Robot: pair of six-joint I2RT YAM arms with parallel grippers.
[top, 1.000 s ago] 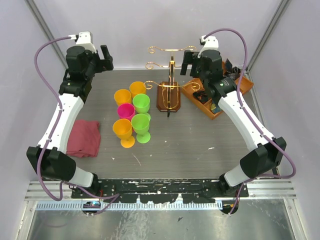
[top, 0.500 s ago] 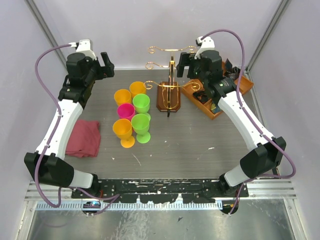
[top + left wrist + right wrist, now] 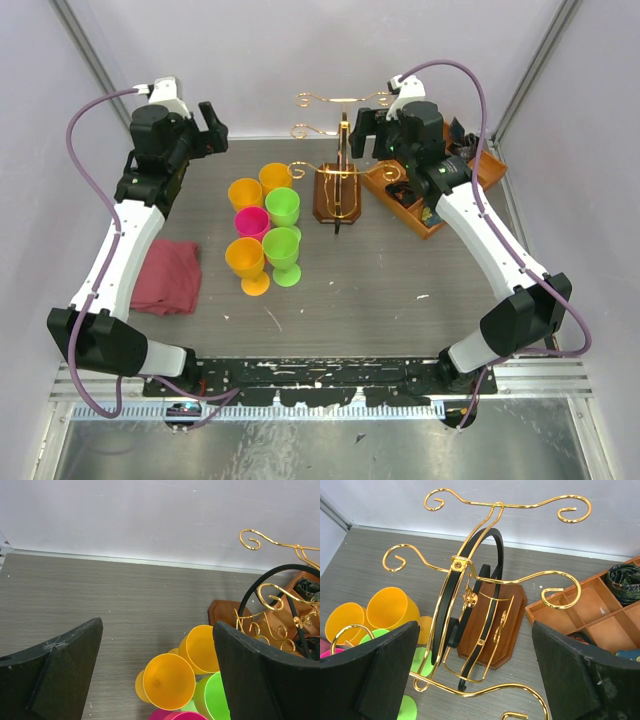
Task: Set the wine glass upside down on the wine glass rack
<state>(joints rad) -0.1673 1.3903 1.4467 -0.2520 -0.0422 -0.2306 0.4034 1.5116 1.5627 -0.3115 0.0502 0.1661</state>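
White arm links [image 3: 125,235], black joint housings [image 3: 160,135], looping purple cables [image 3: 70,125], flat matte-black fingers [image 3: 65,670], lightly scuffed

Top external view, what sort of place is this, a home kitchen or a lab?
Probably a robot lab test cell: left arm and right arm bolted to a table edge, bare pale walls boxing it in, and plastic goblets beside a wine glass rack.

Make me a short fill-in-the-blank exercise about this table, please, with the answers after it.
1. The wine glass rack holds ___ glasses.
2. The red cloth lies on the ___ arm's side.
3. Only one wine glass of the six is ___.
4. The left gripper and the right gripper are both ___ and empty.
Missing words: no, left, pink, open.
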